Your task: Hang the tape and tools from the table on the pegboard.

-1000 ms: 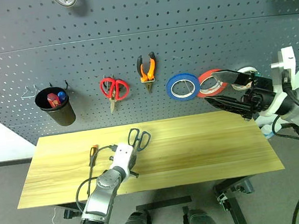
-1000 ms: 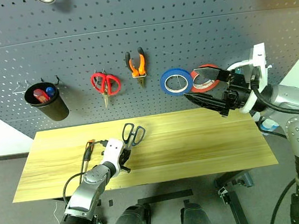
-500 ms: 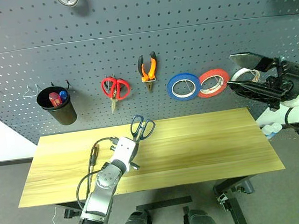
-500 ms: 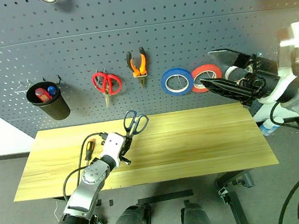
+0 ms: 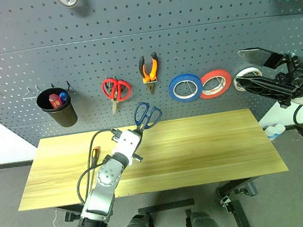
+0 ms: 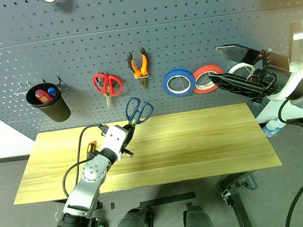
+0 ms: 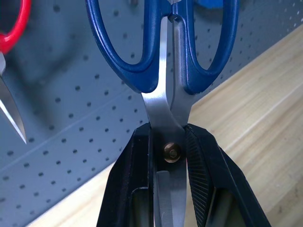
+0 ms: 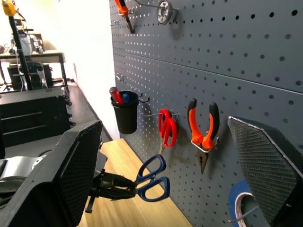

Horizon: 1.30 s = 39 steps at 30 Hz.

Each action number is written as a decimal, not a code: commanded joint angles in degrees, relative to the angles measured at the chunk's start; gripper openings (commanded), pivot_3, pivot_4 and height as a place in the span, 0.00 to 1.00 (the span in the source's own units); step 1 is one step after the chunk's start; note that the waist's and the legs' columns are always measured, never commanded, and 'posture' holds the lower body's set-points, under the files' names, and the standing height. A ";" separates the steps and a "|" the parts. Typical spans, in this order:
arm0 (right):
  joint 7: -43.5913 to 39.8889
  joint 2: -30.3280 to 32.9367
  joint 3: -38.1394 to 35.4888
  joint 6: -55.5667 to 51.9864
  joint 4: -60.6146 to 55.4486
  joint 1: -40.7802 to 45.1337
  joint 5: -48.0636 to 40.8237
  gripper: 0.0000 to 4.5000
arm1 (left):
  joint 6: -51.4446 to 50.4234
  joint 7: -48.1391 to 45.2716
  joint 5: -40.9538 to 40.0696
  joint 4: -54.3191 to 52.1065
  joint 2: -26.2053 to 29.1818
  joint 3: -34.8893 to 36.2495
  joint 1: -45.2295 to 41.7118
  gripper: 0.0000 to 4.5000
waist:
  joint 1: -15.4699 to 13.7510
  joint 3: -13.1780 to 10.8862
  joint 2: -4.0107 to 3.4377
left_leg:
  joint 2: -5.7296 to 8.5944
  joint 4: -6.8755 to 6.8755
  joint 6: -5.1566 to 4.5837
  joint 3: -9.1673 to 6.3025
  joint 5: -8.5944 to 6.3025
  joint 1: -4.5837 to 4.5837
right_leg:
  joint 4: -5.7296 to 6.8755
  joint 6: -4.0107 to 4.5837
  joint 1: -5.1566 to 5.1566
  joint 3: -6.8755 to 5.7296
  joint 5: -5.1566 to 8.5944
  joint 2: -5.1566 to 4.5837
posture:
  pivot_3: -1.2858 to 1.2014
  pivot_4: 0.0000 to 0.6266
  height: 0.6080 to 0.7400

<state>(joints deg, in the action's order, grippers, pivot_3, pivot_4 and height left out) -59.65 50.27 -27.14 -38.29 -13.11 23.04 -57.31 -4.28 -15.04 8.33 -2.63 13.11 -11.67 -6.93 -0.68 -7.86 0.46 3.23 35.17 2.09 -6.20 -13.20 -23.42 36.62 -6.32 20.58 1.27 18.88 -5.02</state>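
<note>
Now left pincer [image 7: 170,142] clamped at scissors [image 5: 147,115] pivot, blue handles beyond fingertips, right pincer [image 5: 260,69] wide.

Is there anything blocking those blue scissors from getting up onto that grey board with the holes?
Nothing visible does. The left gripper holds the scissors by the blades, handles raised toward the pegboard. Bare board lies just beyond, between the red-handled scissors and the pliers.

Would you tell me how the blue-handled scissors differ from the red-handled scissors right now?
The blue-handled scissors are clamped at the pivot in the shut left gripper, handles raised; the red-handled scissors hang on the pegboard, blades pointing down. Handle colours differ too. Both pairs are closed.
</note>
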 commanded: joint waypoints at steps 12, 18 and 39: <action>-3.34 2.66 -2.68 1.84 2.74 0.33 1.67 1.00 | 12.01 8.01 4.29 -6.89 2.27 5.54 2.70 0.14 | -0.11 -0.13 -0.02 | 0.00 0.07 0.00 0.00 0.00 0.01 | 0.17 0.00 0.03 0.01 0.00 0.00 | 0.52 0.24 0.98; -4.67 3.76 -4.28 2.36 5.05 0.74 1.48 1.00 | 13.94 11.54 5.91 -6.49 2.30 7.68 1.81 0.14 | -0.17 -0.25 -0.04 | 0.02 0.11 0.00 0.01 0.00 0.01 | 0.33 0.00 0.07 0.01 0.01 -0.01 | 0.52 0.24 0.98; -4.68 3.82 -6.31 2.64 5.16 0.26 1.77 1.00 | 16.50 15.42 6.71 -3.76 1.65 10.55 0.33 0.14 | -0.03 -0.28 -0.06 | 0.03 0.22 0.02 0.04 0.02 0.02 | 0.50 -0.01 0.10 0.03 0.01 0.03 | 0.51 0.22 0.98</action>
<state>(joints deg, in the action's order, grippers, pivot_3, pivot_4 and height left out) -64.36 52.95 -31.30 -36.69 -7.50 22.92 -55.26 10.77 -0.73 14.78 -3.81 14.28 -3.08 -7.27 -0.71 -8.15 0.41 3.26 35.39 2.11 -6.16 -13.18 -23.40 37.12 -6.34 20.68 1.31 18.89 -4.99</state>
